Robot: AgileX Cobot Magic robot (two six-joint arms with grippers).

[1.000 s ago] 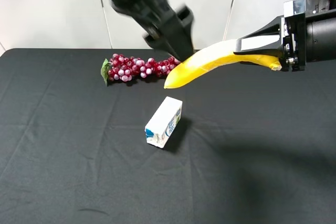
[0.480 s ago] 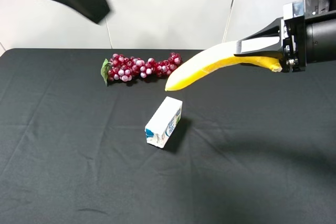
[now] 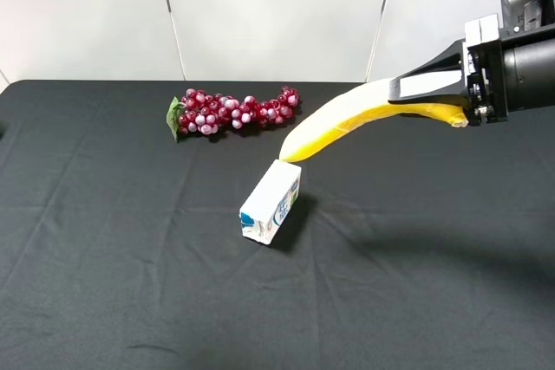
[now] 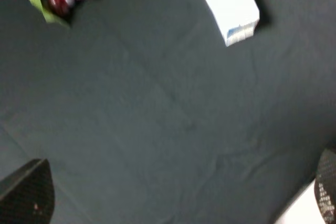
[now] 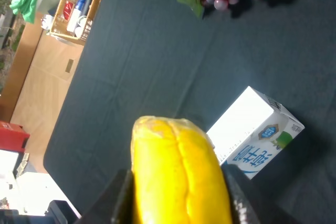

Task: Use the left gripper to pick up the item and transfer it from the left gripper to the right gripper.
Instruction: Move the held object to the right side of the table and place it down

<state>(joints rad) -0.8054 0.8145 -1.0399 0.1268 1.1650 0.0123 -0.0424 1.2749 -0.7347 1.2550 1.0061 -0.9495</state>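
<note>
Banana (image 3: 347, 119) is off the bench (image 3: 130, 283), clamped near its stem end in the right gripper (image 3: 406, 93). Jaws are closed on both flanks of it, and the wrist cam confirms this w/ yellow filling the gap. Gripped that far back, its free tip droops twd the top of the white carton (image 3: 271, 201); can't tell if they touch. Left gripper (image 4: 176, 198) isn't in the high view. Its own cam shows both jaw tips wide apart, nothing btwn them, only cloth below. So I reckon the handover is made. Grapes (image 3: 234, 110) lie at the back, apart from the tip. Risk: an end grip gives leverage, so the banana could pivot.
</note>
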